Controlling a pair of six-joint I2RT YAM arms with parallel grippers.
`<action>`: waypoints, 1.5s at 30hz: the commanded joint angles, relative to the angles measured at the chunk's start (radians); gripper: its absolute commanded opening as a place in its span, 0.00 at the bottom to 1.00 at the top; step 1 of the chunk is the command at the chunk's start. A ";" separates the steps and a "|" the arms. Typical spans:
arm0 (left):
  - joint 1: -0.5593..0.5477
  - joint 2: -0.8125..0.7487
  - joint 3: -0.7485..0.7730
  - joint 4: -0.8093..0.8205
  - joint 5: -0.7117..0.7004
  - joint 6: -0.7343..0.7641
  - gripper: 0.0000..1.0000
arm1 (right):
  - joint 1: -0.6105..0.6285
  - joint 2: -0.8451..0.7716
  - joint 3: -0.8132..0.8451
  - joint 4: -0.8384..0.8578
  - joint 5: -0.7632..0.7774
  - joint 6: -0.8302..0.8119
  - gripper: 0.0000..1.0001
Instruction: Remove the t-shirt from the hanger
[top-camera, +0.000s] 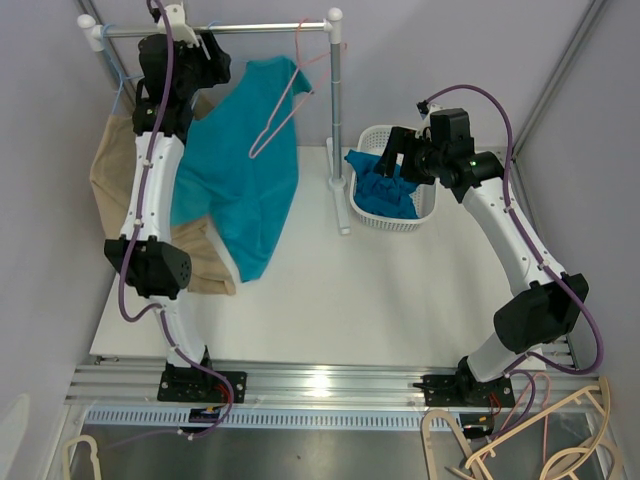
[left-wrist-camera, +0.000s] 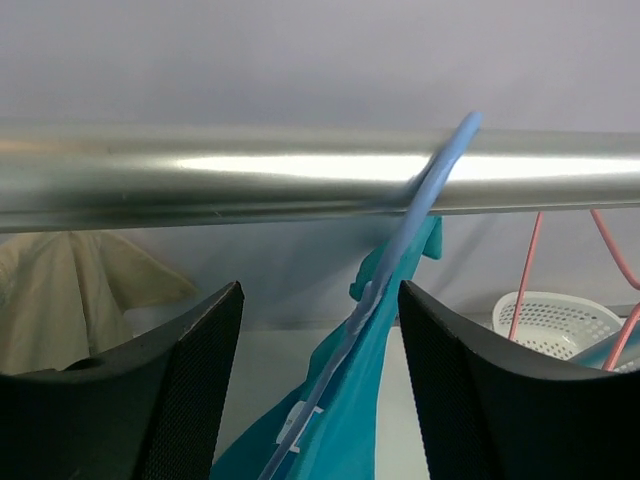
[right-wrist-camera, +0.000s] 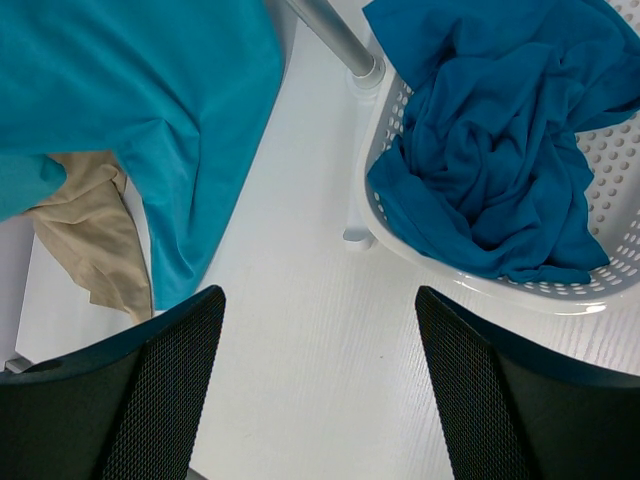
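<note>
A teal t-shirt (top-camera: 240, 170) hangs from the rack's metal rail (top-camera: 250, 30) on a light blue hanger (left-wrist-camera: 425, 205), whose hook sits over the rail (left-wrist-camera: 250, 180). The shirt (left-wrist-camera: 370, 410) drapes down and to the right. My left gripper (top-camera: 205, 55) is raised just below the rail; in the left wrist view it (left-wrist-camera: 320, 290) is open, with the hanger's neck and the shirt collar between its fingers, touching neither. My right gripper (top-camera: 392, 155) is open and empty, hovering by the basket's left rim, over bare table in the right wrist view (right-wrist-camera: 320, 295).
An empty pink hanger (top-camera: 285, 100) hangs on the rail in front of the teal shirt. A beige garment (top-camera: 115, 170) hangs at the left. A white basket (top-camera: 425, 215) holds a darker blue shirt (right-wrist-camera: 500, 150). The rack's upright post (top-camera: 337, 120) stands beside the basket.
</note>
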 joint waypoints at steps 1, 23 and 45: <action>-0.008 0.019 0.047 -0.004 -0.022 0.015 0.68 | -0.002 -0.037 0.000 0.022 -0.016 -0.006 0.81; -0.024 0.013 0.131 -0.019 0.049 -0.131 0.01 | -0.007 -0.057 -0.032 0.037 -0.022 0.000 0.81; -0.226 -0.368 -0.233 -0.061 -0.682 -0.202 0.01 | 0.467 -0.103 -0.036 0.282 -0.182 -0.294 0.82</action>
